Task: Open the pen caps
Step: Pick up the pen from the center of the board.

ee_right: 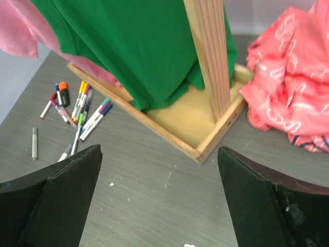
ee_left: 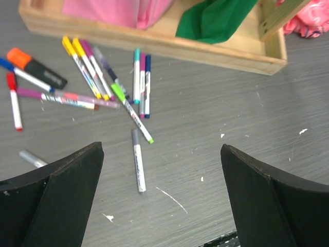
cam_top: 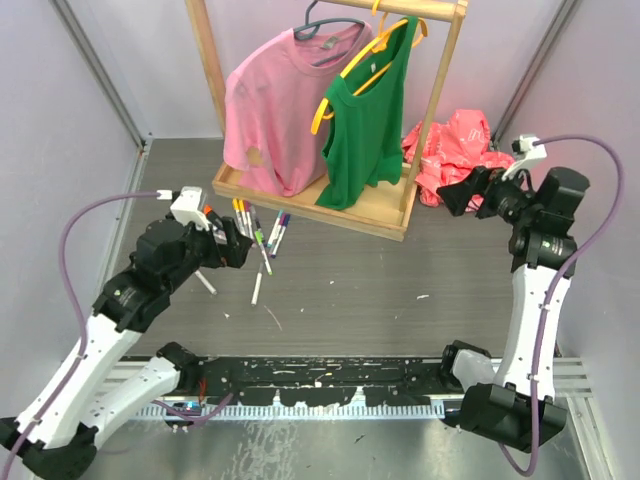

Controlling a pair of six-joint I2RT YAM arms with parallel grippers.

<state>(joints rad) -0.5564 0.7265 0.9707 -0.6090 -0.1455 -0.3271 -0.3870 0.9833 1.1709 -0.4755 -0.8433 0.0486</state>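
Hovering left gripper (ee_left: 162, 198), jaws wide apart and empty, right gripper (ee_right: 159, 195) same | pen caps (ee_left: 119, 92) look on, pens (ee_left: 142, 85) scattered on table (ee_left: 231, 118) left side, just near of wooden rack (ee_left: 154, 43) | I'd grab the lone grey pen (ee_left: 138, 159) by its barrel, other gripper pulls cap straight | left wrist shows cap colours up close; only top view shows the hanging shirts (cam_top: 290, 110) whole

Desk (cam_top: 400, 290): wooden clothes rack (cam_top: 370, 205) carries a pink T-shirt (cam_top: 280, 105) and a green tank top (cam_top: 365, 125) on hangers. Crumpled red garment (cam_top: 455, 145) lies at its right. Markers (cam_top: 262, 235) with coloured pen caps (cam_top: 238, 206) are scattered before the rack's left end. Left pincer (cam_top: 235, 247) sits just beside them. Right pincer (cam_top: 458, 190), jaws apart, is near the red garment.
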